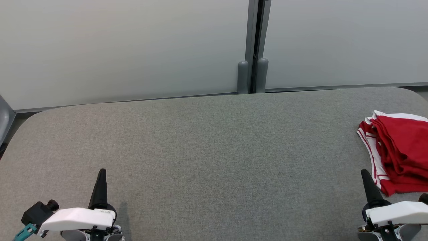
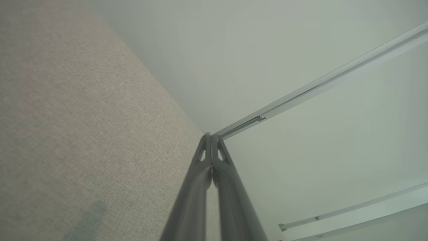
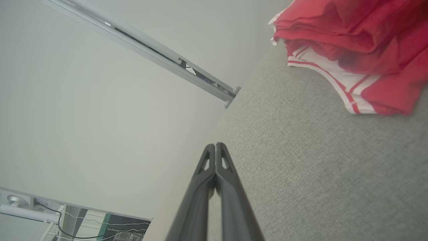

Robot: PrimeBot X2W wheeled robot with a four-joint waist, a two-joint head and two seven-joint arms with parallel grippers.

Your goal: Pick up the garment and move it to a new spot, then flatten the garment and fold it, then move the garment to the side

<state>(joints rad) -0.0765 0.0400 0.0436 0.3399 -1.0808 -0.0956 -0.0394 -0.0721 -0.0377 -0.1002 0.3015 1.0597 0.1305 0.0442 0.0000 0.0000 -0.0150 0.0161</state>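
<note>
At lower left, your left gripper [image 1: 102, 171] has its fingers pressed together, empty, well apart from the garment [image 1: 399, 150]. At lower right, your right gripper [image 1: 364, 172] is likewise closed on nothing. The garment lies just up and right of its tips at the right edge, long axis running up-frame, so that arm is nearer.

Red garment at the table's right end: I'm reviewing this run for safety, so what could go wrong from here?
1. The red garment with white striped trim lies at the right end of the grey fabric table, running past the head view's border; a nudge might push it off.
2. It lies in loose stacked layers, so a pinch may catch only the top one.
3. The right gripper is shut; approaching so, it would shove the cloth.
</note>
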